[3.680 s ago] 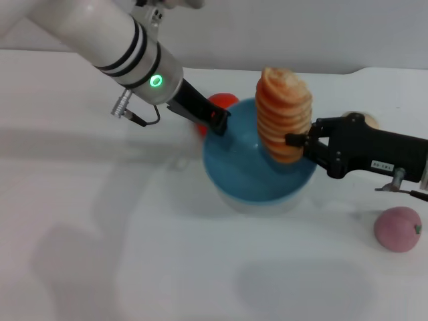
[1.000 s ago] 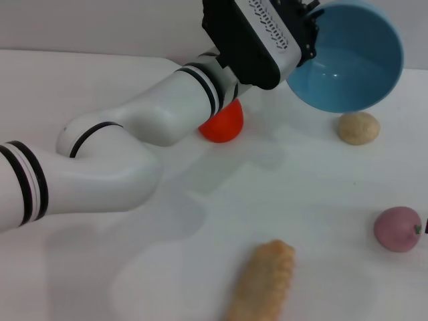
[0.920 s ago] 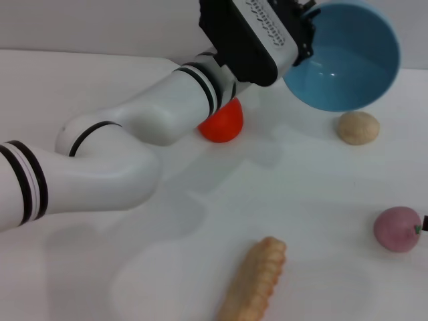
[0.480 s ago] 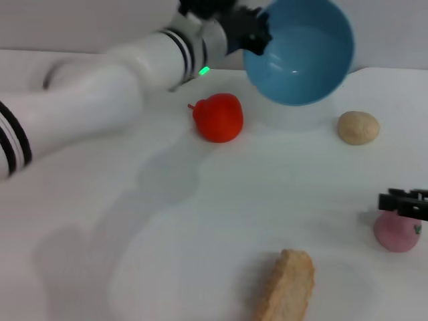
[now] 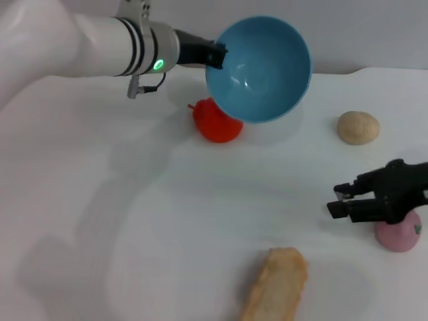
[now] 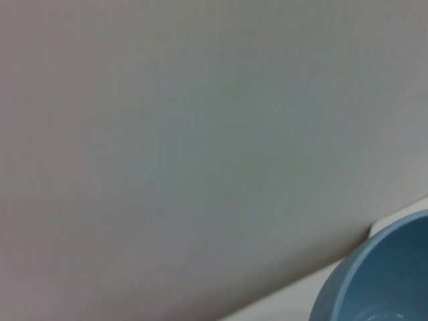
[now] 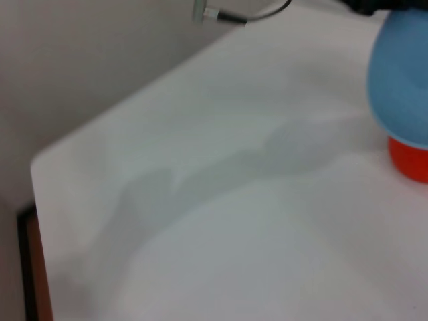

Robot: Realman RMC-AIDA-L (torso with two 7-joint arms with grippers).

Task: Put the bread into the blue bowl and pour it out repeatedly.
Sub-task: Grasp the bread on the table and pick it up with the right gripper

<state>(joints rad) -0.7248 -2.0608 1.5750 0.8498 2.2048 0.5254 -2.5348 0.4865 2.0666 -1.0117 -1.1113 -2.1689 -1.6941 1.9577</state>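
Observation:
The blue bowl [image 5: 257,69] hangs in the air above the back of the table, tipped on its side with its empty inside facing me. My left gripper [image 5: 215,55] is shut on its rim on the left. A slice of the bowl [image 6: 381,277] shows in the left wrist view, and its inside [image 7: 401,73] in the right wrist view. The bread [image 5: 275,286] lies flat on the table at the front edge, apart from both grippers. My right gripper [image 5: 340,200] hovers open up and to the right of the bread, holding nothing.
A red fruit [image 5: 215,124] sits right under the bowl, also the red fruit [image 7: 409,160] in the right wrist view. A beige ball [image 5: 358,127] rests at the back right. A pink fruit [image 5: 399,234] lies just behind my right gripper's body.
The left arm has swung the tipped bowl leftward, over the red fruit. The bread has settled at the front. My right gripper has come in from the right edge.

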